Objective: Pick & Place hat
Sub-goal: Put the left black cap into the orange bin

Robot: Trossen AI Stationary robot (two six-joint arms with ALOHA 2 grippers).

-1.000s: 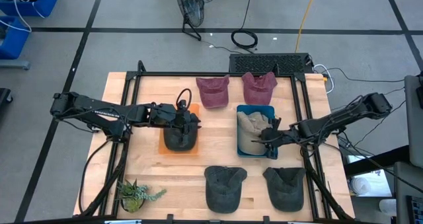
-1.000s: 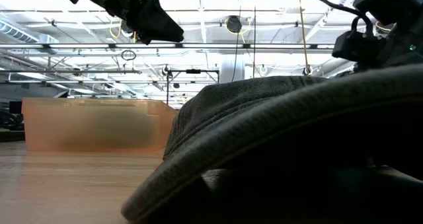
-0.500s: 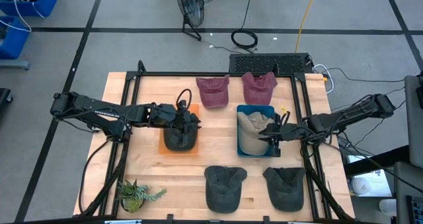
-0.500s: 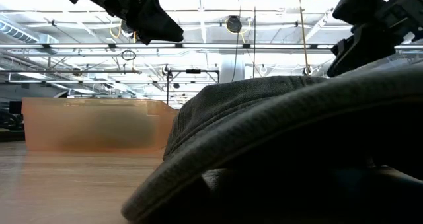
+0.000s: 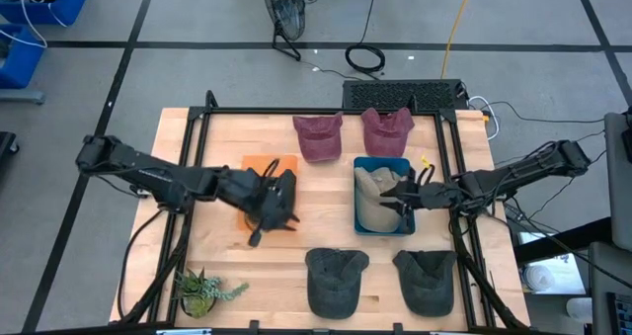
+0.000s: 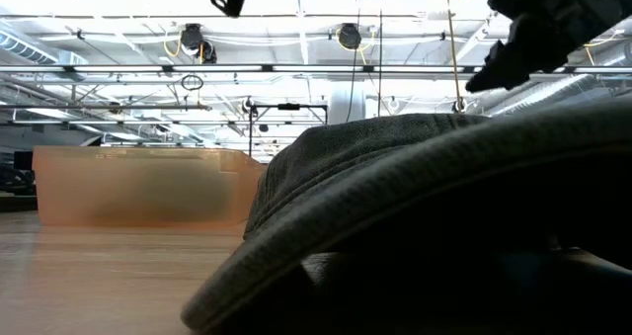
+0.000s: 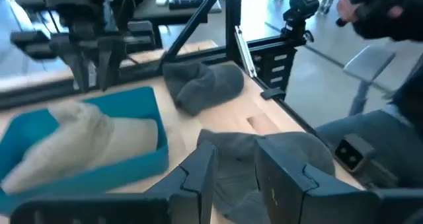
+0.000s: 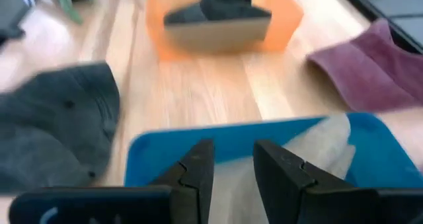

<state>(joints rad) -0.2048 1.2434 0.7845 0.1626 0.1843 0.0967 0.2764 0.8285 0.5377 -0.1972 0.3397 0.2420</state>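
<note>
Hat dark grey, crumpled, on the table beyond left gripper.

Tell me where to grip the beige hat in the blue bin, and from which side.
Take the beige hat by its raised crown, coming straight down from above. It lies inside the blue bin, whose walls block a sideways approach, and the soft crown bulges above them, giving the fingers a fold to pinch. The right gripper, slightly open, hangs over the bin's right part, so it is likely the better placed.
</note>
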